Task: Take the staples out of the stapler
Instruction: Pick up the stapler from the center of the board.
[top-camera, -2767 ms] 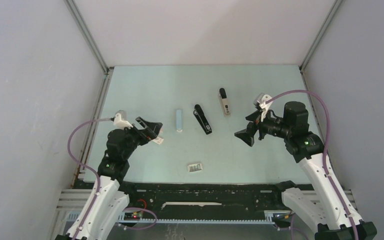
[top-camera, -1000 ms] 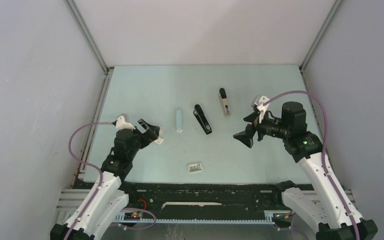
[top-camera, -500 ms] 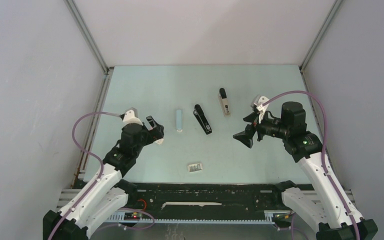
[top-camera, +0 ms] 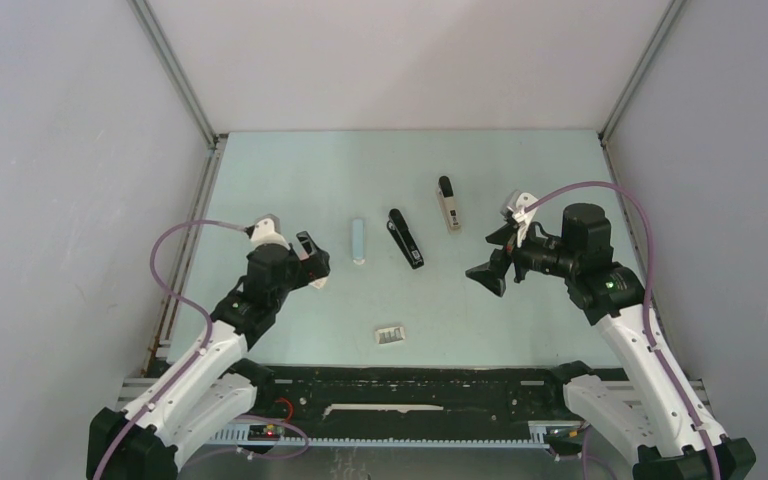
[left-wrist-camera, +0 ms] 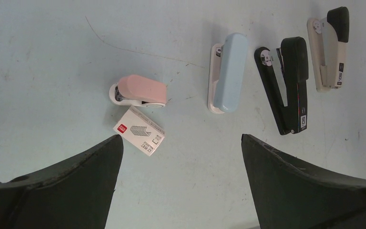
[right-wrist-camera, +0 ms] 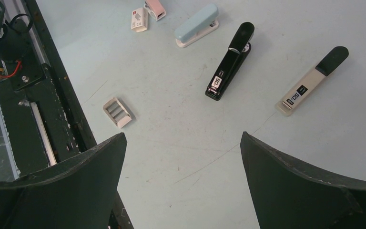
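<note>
Progress: nothing unloaded yet. The pink stapler (left-wrist-camera: 140, 91), blue stapler (left-wrist-camera: 228, 71), black stapler (left-wrist-camera: 288, 81) and beige stapler (left-wrist-camera: 331, 45) all lay shut on the table, and I couldn't spot any loose staples.
To do: pretty much everything, I'd guess.
Left gripper (left-wrist-camera: 178, 143): fingers spread wide, empty, near the pink stapler.
Right gripper (right-wrist-camera: 178, 138): fingers spread wide, empty, touching nothing.

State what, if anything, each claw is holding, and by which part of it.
Nothing is held. The left claw and the right claw both stand wide open and empty.
</note>
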You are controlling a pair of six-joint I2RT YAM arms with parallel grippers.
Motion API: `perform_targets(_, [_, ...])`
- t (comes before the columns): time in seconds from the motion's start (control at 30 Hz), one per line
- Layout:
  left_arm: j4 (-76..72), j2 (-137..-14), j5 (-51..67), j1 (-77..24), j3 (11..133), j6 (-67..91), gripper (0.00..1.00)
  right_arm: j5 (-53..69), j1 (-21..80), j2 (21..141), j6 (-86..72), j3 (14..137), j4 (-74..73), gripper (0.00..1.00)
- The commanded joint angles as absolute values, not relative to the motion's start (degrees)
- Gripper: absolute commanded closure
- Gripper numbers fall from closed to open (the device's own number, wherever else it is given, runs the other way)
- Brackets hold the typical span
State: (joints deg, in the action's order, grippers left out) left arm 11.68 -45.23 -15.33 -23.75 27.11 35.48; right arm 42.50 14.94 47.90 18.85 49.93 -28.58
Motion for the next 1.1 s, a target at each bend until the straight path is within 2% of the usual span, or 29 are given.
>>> perform_targets(0.0, [9.14, -45.35, -16.81, -24.0, 28.22, 34.26, 0.0, 42.89, 15.56, 47.37, 19.59, 49.75, -28.01, 0.0])
perform_targets(0.27, [8.58, -45.44, -17.75, -24.0, 27.39, 35.4, 0.0, 43.07, 15.59, 47.32, 19.66, 49.75, -28.14, 0.0])
perform_targets(0.43, [8.87, -46.49, -22.3, -23.99, 27.16, 37.74, 0.0, 43.11, 15.65, 47.36, 19.61, 49.76, -28.14, 0.0])
perform_targets(0.7, [10.12, -57.59, -27.2, -24.0, 32.23, 40.61, 0.0, 42.93, 15.79, 47.45, 19.67, 49.75, -28.13, 0.0])
perform_targets(0.93, [13.93, -66.63, -22.02, -23.91, 40.87, 32.47, 0.04, 43.07, 15.89, 47.55, 19.64, 49.75, -28.21, 0.0])
perform_targets(1.07, [14.41, -66.31, -18.0, -23.96, 42.07, 27.12, 0.07, 43.07, 16.11, 47.38, 19.64, 49.7, -28.21, 0.0])
